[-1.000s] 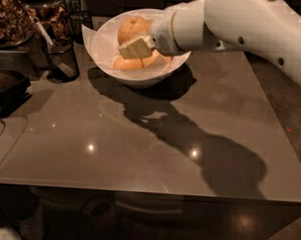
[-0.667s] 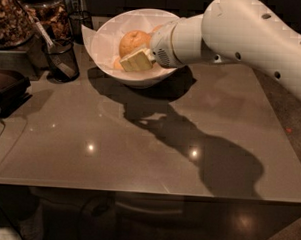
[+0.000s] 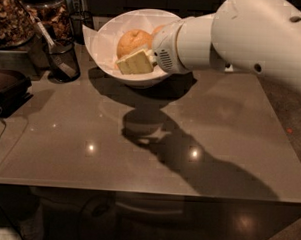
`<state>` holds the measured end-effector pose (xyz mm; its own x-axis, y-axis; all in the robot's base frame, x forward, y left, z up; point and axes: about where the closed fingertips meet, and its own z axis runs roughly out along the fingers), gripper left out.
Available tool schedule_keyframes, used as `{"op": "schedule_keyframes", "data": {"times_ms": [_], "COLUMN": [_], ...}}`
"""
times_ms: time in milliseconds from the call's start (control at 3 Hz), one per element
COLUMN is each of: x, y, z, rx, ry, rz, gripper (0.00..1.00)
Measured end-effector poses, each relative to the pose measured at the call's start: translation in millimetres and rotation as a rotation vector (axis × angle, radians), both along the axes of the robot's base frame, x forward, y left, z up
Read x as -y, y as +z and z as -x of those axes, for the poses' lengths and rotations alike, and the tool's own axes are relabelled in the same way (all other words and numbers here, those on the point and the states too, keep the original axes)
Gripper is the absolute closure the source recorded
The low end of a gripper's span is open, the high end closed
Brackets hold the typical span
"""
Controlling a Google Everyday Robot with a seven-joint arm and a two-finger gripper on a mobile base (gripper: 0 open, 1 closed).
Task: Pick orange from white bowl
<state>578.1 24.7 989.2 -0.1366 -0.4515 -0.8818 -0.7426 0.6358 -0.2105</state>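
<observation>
The robot's gripper point(image 3: 136, 61) reaches into the white bowl point(image 3: 107, 46), pressed just in front of the orange point(image 3: 131, 40) inside it, its fingers closed; a dark cup point(image 3: 63, 59) stands left of the bowl.

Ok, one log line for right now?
stage: grasp approach | gripper: in white bowl, just in front of orange | orange: resting in bowl

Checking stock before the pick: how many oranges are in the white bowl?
2 in the white bowl: front orange beside the gripper, rear orange half hidden by the arm; more may be hidden.
</observation>
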Motion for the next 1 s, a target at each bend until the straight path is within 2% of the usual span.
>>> {"op": "schedule_keyframes", "data": {"times_ms": [667, 1000], "x": [12, 13], "y": [6, 6], "z": [53, 55], "rx": [-0.012, -0.012], "ry": [-0.114, -0.115], "rz": [-0.043, -0.041], "gripper": [1.0, 1.0]}}
